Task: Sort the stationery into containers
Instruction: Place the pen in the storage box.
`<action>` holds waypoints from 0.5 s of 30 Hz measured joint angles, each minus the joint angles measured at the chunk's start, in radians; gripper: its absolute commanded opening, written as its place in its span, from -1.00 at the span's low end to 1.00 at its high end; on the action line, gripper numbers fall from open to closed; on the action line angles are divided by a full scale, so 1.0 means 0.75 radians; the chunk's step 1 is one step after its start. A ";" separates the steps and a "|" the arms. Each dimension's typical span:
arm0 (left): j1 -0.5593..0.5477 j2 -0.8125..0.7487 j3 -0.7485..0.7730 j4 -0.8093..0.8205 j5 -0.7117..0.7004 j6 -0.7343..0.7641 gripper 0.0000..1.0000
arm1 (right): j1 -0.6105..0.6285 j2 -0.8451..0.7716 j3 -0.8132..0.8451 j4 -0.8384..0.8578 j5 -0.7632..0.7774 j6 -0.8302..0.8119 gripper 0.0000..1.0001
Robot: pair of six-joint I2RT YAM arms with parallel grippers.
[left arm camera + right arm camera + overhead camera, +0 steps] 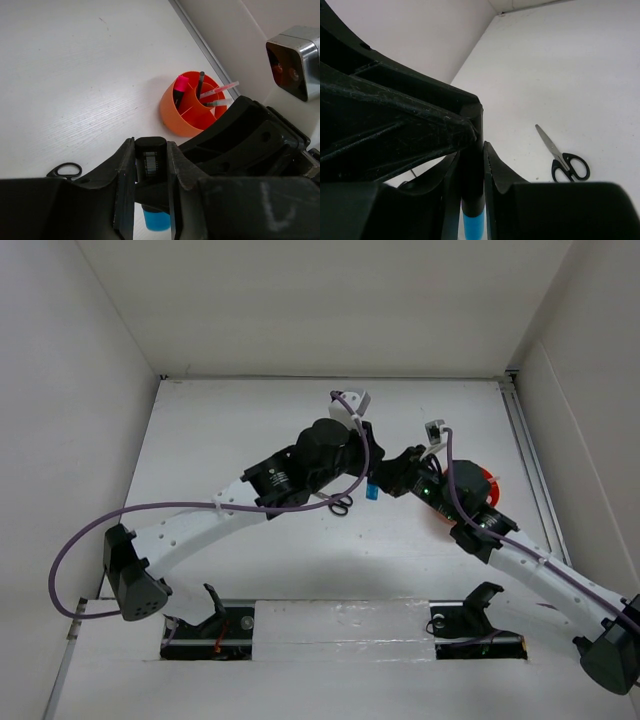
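**A:** Where is the black marker with blue cap?

**B:** Over the middle of the counter, between the two arms. The left fingers are clamped on its black barrel.

**A:** And the right fingers?

**B:** They press on the same barrel from both sides, close to the blue cap.

**A:** The orange cup?

**B:** It stands on the counter to the right, partly under the right arm. A pink-capped marker, a dark pen and a red pen stand in it.

**A:** And the scissors?

**B:** They lie flat on the counter, blades closed, just left of the held marker.
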 measured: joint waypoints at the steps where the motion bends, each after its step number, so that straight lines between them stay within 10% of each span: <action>1: 0.001 -0.002 -0.006 0.006 0.003 0.000 -0.77 | 0.000 0.000 -0.002 0.001 0.002 0.000 -1.00; 3: 0.002 -0.003 -0.010 0.007 0.000 0.004 -0.06 | 0.000 -0.001 -0.012 0.011 0.010 -0.001 -1.00; 4: 0.002 -0.006 -0.015 0.008 0.003 0.004 0.99 | 0.001 -0.003 -0.017 0.017 0.017 -0.006 -1.00; 15: -0.002 -0.198 -0.078 -0.234 -0.278 -0.143 1.00 | -0.095 -0.209 -0.157 -0.061 0.400 -0.192 -1.00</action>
